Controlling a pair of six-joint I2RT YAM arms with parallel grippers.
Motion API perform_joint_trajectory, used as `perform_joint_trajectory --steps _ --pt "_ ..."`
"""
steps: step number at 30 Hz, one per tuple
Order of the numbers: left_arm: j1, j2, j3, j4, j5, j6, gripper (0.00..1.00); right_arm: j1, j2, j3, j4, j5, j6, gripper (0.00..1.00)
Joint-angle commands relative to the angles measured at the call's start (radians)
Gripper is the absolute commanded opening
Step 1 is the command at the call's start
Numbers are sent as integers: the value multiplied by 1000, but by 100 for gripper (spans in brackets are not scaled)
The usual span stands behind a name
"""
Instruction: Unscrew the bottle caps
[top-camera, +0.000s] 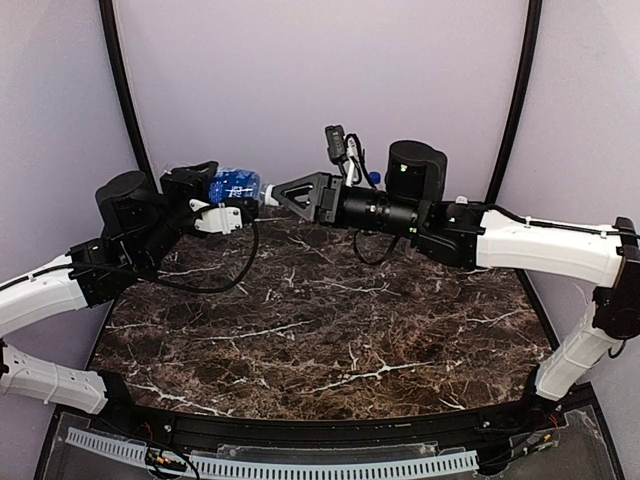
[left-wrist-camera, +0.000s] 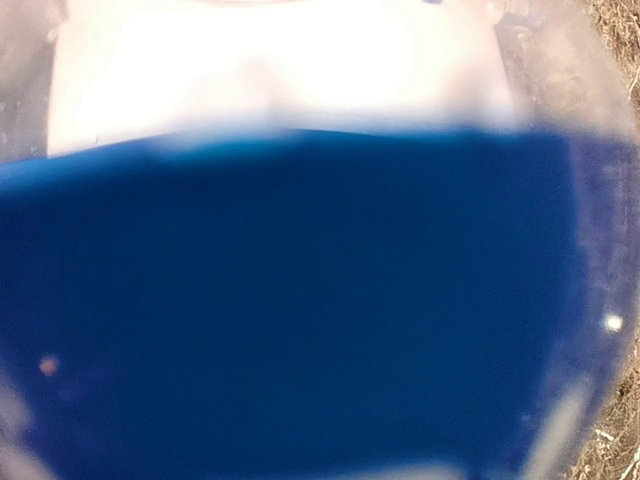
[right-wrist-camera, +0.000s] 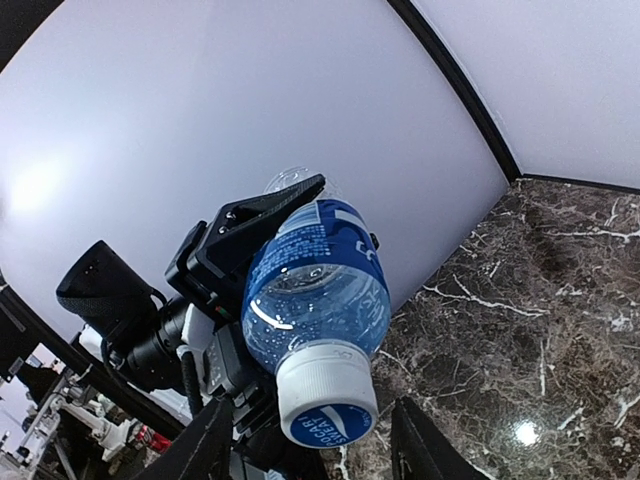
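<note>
My left gripper (top-camera: 222, 205) is shut on a clear bottle with a blue label (top-camera: 234, 186) and holds it level in the air at the back of the table, cap pointing right. Its label (left-wrist-camera: 300, 300) fills the left wrist view, which hides the left fingers. In the right wrist view the bottle (right-wrist-camera: 315, 285) points its white cap (right-wrist-camera: 325, 395) with a blue top at the camera. My right gripper (top-camera: 272, 196) is open, its fingers (right-wrist-camera: 205, 450) on either side of the cap, apart from it. Another cap, a blue one, shows behind my right arm.
The dark marble table (top-camera: 330, 330) lies below both arms. A pale curved backdrop (top-camera: 320, 70) with black poles (top-camera: 125, 90) stands behind. A perforated strip (top-camera: 280, 462) runs along the near edge.
</note>
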Motion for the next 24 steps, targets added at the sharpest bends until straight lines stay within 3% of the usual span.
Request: perform_joint_trajectory --steps 1,7,15,21,22,24 --pt "-7 -5 11 23 -16 12 50 -4 26 2 53 -19 17 49" --pt "-10 -1 20 -1 -26 -4 50 -5 41 -6 68 -17 39 50" --pt "-11 -9 14 -14 -18 -4 50 -6 55 3 104 -30 33 41" --pt "-12 -10 14 -25 -15 -5 49 -11 65 5 113 -55 32 15" --pt "-12 -12 14 -31 -12 -8 49 -12 67 7 111 -63 29 3" --pt "-13 -17 14 -53 -1 -13 47 -12 70 10 110 -70 10 0"
